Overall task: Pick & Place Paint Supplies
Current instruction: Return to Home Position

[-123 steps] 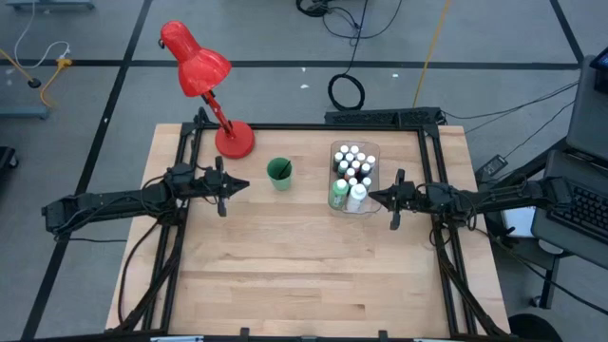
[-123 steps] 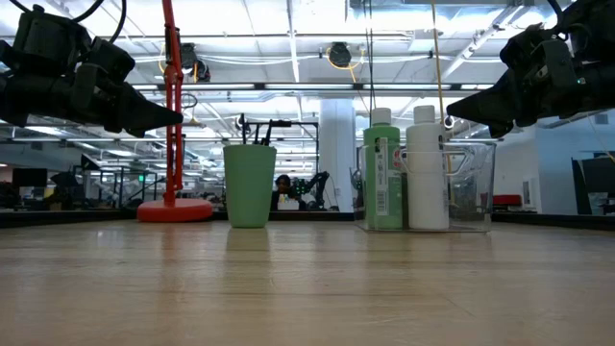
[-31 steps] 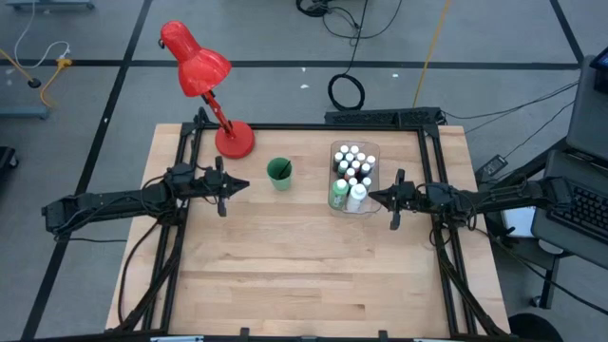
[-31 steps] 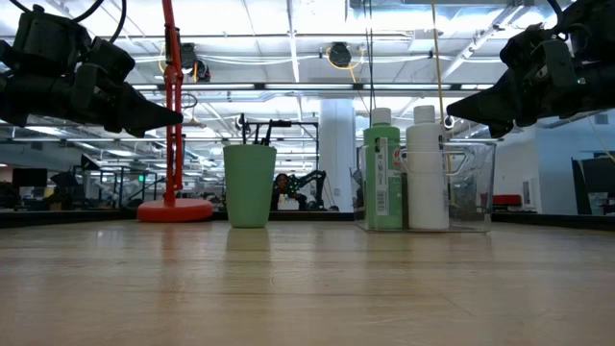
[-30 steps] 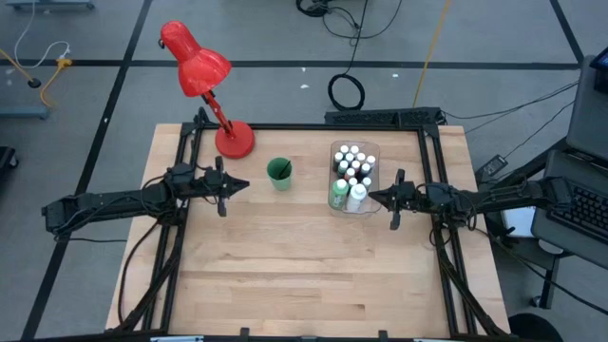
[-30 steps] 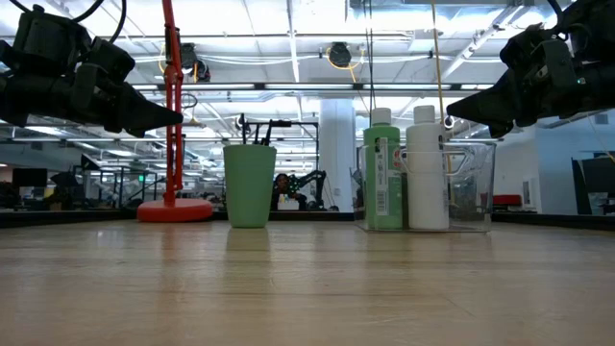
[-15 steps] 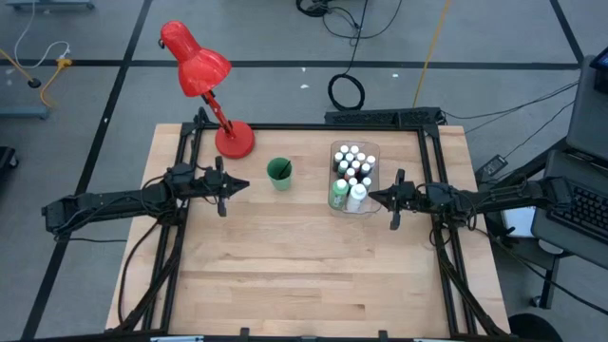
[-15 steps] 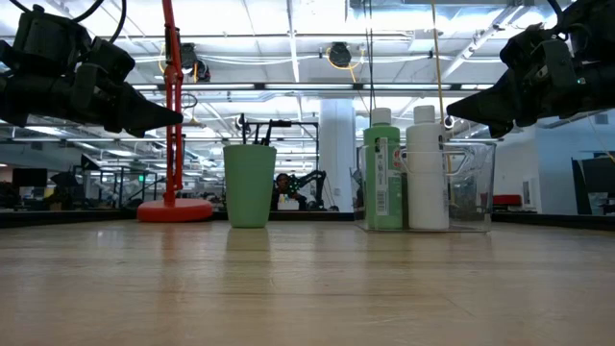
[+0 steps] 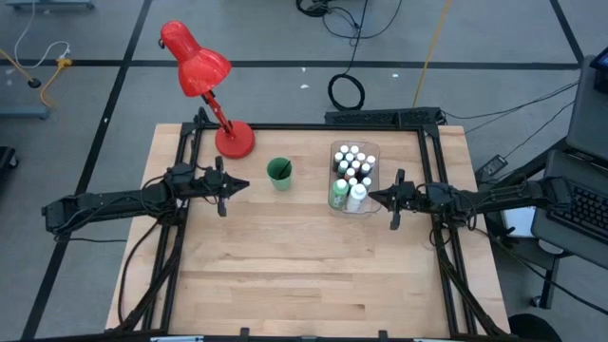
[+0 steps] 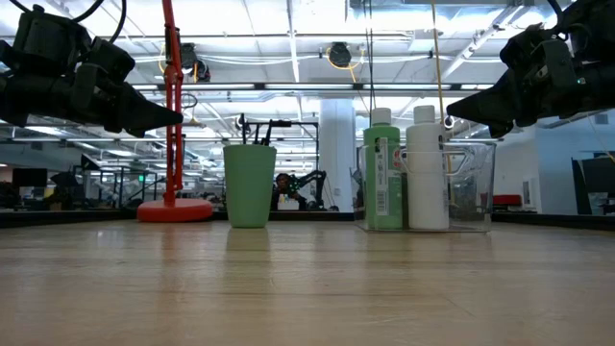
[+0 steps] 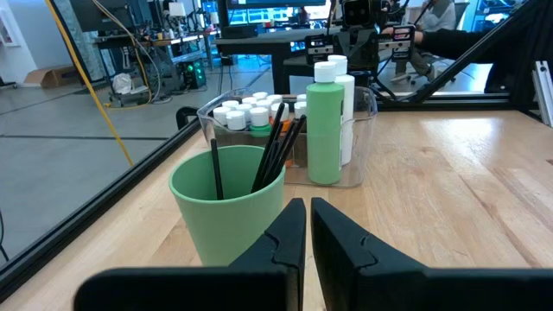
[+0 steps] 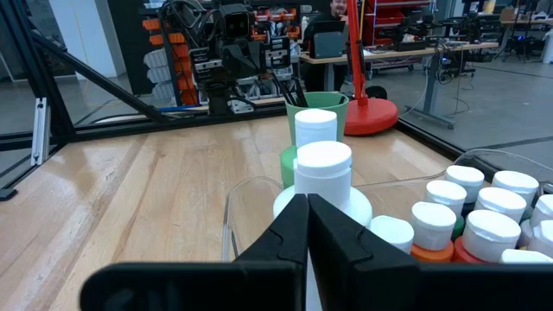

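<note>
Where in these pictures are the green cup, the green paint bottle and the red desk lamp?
green cup (image 10: 249, 187), low view, middle of its outer wall.
green paint bottle (image 10: 381, 178), low view, middle of its body.
red desk lamp (image 9: 197, 65), high view, its shade.

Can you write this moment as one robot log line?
left gripper: shut, beside green cup | right gripper: shut, beside clear tray | brushes: in cup | bottles: in tray

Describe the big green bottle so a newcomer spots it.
From the red desk lamp, go right past the green cup to the clear tray. Above its tiny white-capped bottles rise two tall ones: the green bottle stands beside the white bottle, on the cup's side.
</note>
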